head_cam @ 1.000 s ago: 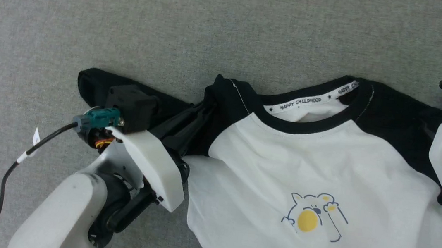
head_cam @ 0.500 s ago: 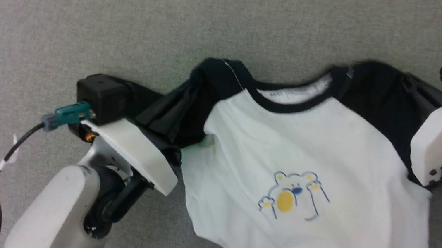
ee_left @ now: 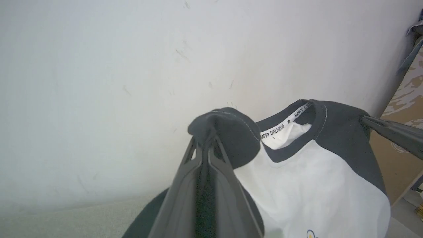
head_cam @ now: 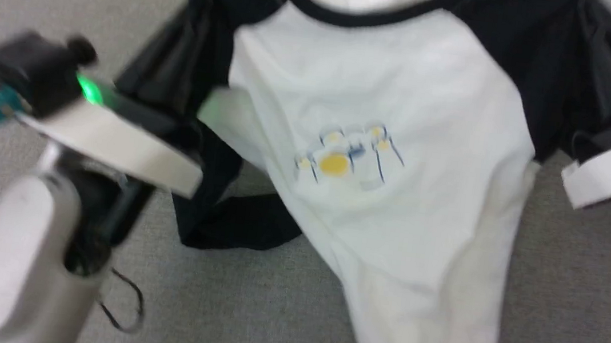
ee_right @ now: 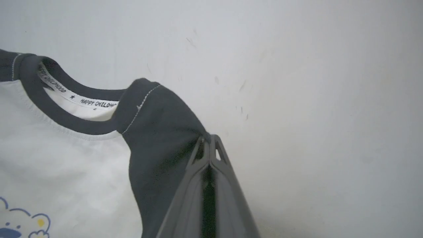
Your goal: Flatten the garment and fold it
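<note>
The left end effector (ee_left: 205, 140) and right end effector (ee_right: 209, 143) each pinch a black shoulder of the garment (head_cam: 396, 78), where a shallow grip could slip and drop one side.

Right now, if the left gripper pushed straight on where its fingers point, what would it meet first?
The left gripper pinches the black shoulder of the shirt. Past that fold, it would likely meet the pale scuffed wall, though how far off is unclear.
</note>
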